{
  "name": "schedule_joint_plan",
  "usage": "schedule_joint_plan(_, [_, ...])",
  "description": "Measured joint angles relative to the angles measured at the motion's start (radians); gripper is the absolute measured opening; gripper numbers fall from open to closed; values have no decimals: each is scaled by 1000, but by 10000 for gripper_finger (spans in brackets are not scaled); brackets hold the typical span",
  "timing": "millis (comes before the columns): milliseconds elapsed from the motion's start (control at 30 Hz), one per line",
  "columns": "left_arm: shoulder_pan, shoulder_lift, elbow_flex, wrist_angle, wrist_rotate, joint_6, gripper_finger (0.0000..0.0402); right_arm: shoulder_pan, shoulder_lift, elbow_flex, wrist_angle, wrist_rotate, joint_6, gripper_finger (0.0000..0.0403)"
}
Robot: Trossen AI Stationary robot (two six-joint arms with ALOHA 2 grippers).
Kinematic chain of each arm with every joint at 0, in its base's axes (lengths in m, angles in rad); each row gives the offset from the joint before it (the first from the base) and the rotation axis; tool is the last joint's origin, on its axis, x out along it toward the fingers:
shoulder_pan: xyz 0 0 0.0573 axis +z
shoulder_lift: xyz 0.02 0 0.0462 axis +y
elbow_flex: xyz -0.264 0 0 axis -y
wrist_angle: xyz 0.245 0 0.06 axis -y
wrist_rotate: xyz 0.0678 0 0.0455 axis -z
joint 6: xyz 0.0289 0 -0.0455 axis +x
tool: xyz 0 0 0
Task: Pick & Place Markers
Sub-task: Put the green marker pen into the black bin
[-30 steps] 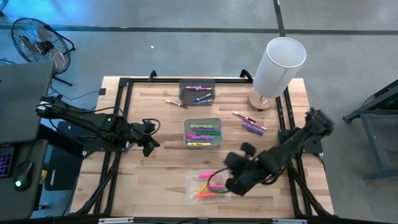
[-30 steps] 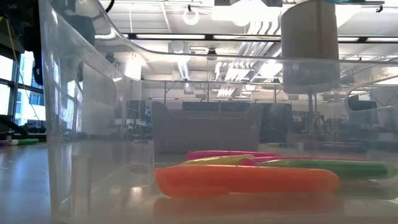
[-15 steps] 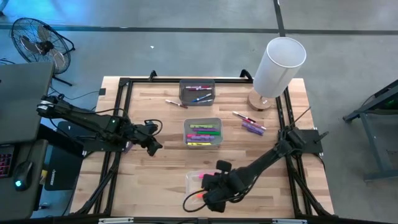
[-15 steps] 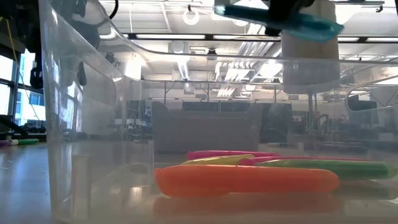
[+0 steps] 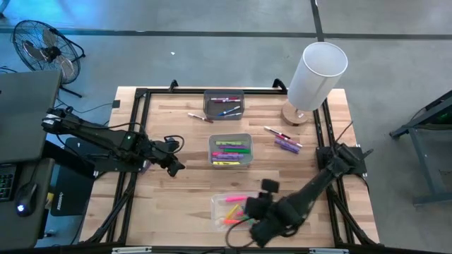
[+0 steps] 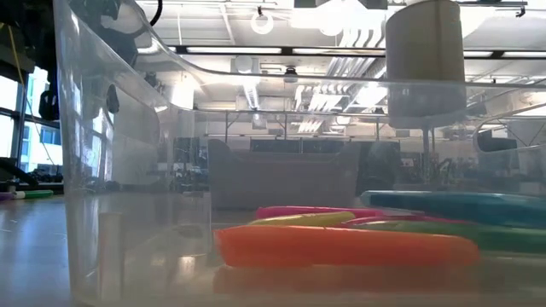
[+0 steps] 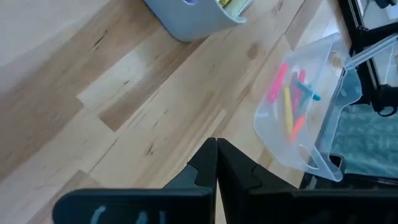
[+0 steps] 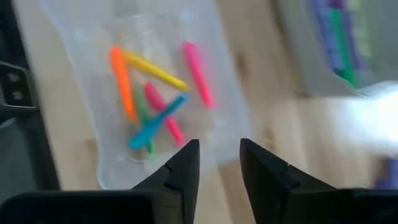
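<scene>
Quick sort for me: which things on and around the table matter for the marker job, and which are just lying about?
Job:
- markers in the clear bin
- loose markers on the table
- clear bin
- middle grey bin with markers
- far grey bin with markers
- right gripper, above the clear bin, jaws open

Lying about:
- white lamp
- fan on the floor

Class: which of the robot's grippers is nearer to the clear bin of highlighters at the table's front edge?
Right. The right gripper hovers at the clear bin, open. The left gripper waits shut, farther back toward the table's left.
</scene>
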Motion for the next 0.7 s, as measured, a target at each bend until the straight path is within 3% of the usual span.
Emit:
schedule_joint_plan(200, [0,0,0,10,-21,-5,17,82,-75,0,-137,159,180,58])
schedule_joint_plan(367, [0,0,0,11,-68,40,82,109,-111,-12,-215,220,280,16])
schedule_joint_plan(467, [0,0,0,10,-113,44,130,101,-171,-139,-132,253,311,3])
schedule_joint_plan(567, [0,9,-1,11,-127,59,167,85,-252,-336,18,195,388,4])
schedule_joint_plan(700, [0,12,-2,12,-133,151,185,79,-377,-626,341,156,463,1])
